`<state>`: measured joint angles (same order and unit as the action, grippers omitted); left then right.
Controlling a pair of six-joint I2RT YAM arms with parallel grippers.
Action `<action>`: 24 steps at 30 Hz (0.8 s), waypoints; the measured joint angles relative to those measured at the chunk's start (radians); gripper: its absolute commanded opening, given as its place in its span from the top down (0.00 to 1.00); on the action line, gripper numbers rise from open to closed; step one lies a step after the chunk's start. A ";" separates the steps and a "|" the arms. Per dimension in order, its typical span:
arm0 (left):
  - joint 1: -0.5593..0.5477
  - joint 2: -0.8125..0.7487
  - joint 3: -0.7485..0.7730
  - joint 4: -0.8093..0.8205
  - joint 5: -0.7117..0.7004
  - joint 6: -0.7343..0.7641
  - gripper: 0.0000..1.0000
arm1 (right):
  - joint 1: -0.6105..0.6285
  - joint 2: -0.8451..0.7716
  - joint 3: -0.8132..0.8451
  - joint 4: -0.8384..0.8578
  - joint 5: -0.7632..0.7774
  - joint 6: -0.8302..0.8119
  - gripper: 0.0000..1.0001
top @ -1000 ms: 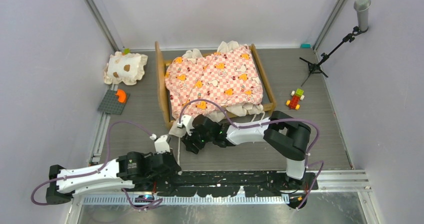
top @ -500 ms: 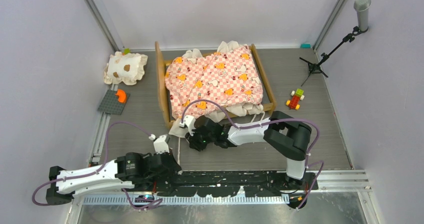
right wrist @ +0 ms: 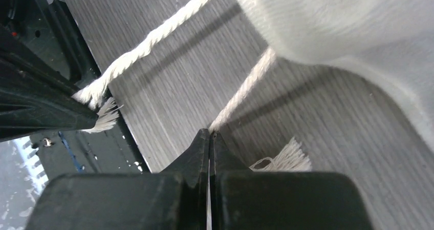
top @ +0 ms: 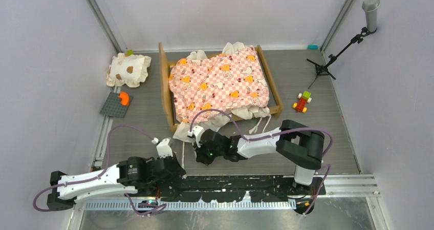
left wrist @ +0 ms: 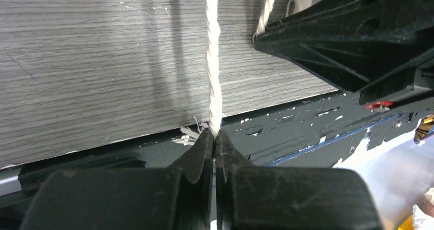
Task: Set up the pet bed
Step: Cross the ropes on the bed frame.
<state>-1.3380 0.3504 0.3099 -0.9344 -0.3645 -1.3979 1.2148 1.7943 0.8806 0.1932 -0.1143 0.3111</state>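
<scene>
Right end effector (right wrist: 210, 134) pinches a cord (right wrist: 243, 90), arm stretched low leftward.

pillow (top: 128, 69): cream, ruffled, brown spots, far left of tabletop (top: 338, 138)
gray plate (top: 114, 106): just in front of pillow, orange piece (top: 123, 98) on top
block toy (top: 302, 102): red/yellow/green, right side
mic stand (top: 342, 48): far-right corner

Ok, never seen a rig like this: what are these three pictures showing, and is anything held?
Two robot arms are bolted at the near edge of a table. The wide picture looks down from above; the two close-ups come from cameras on their wrists. On the table sit the pet bed, a spotted pillow, a toy car and a grey plate. The left gripper is shut on a white cord, the right gripper on a second cord, both trailing from the bedding.
</scene>
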 measured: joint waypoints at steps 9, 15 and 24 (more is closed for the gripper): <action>0.000 0.003 -0.003 0.001 0.000 0.017 1.00 | 0.021 -0.068 -0.032 -0.015 0.024 0.163 0.99; 0.000 0.014 -0.003 0.001 0.000 0.021 1.00 | 0.023 -0.101 -0.032 -0.048 0.014 0.335 0.99; 0.000 0.014 -0.003 0.002 -0.002 0.021 1.00 | 0.021 -0.123 -0.006 -0.105 -0.024 0.600 0.78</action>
<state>-1.3380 0.3641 0.3069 -0.9329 -0.3664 -1.3766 1.2362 1.6711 0.8745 0.0887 -0.1383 0.9112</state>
